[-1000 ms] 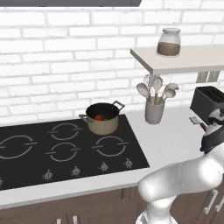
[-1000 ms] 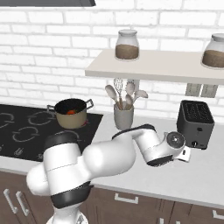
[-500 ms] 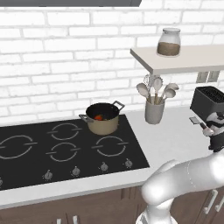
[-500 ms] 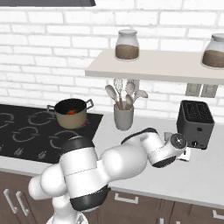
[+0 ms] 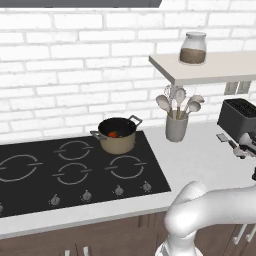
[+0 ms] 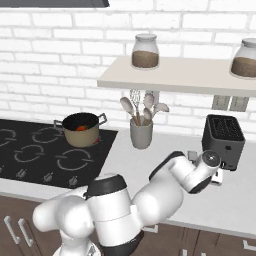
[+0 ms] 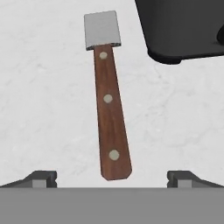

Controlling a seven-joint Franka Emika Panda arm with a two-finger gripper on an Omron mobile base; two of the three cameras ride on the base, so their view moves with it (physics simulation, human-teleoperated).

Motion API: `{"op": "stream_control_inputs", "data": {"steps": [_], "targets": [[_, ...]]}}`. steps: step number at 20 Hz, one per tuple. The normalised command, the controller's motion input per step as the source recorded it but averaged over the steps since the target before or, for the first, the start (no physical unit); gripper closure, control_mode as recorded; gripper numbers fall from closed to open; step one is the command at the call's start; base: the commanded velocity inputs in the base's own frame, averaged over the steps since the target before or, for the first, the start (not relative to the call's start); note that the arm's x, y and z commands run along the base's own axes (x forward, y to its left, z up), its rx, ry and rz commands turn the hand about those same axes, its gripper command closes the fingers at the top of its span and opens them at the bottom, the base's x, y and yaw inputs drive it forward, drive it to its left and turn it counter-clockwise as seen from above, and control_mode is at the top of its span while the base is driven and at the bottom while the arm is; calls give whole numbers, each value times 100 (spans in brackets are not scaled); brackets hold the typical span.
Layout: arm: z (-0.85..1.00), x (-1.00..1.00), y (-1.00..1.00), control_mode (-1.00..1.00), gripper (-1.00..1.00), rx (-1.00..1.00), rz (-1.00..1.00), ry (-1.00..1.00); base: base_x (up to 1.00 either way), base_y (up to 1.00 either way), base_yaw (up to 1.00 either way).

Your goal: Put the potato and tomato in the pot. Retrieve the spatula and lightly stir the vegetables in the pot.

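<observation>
The spatula [image 7: 109, 109], with a brown wooden handle and a grey blade, lies flat on the white counter in front of the toaster. My gripper [image 7: 113, 180] hangs open just above the handle's end, one finger on each side, touching nothing. In the left base view the hand [image 5: 246, 144] hovers by the spatula's handle. The tan pot [image 5: 117, 136] stands on the cooktop's back right burner with the red-orange tomato [image 5: 113, 134] inside; from the right it is the pot [image 6: 82, 129]. I cannot make out a potato in it.
The black toaster [image 5: 239, 117] [image 6: 223, 134] [image 7: 183, 26] stands close beside the spatula. A grey utensil cup [image 5: 176, 127] [image 6: 141, 134] stands between pot and toaster. A shelf [image 6: 180, 80] with jars hangs above. The black cooktop [image 5: 75, 167] lies to the left.
The arm's elbow has swung forward and lower while the hand stays by the toaster, settling over the spatula. Pot and tomato have not moved.
</observation>
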Motion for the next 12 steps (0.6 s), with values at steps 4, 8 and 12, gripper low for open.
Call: {"op": "stream_control_inputs", "data": {"steps": [4,8,12], "targets": [[-21,13,0,-100,-100,0,5,0,0,0,0],[-22,10,0,-100,-100,0,6,0,0,0,0],[-25,29,0,-100,-100,0,5,0,0,0,0]]}}
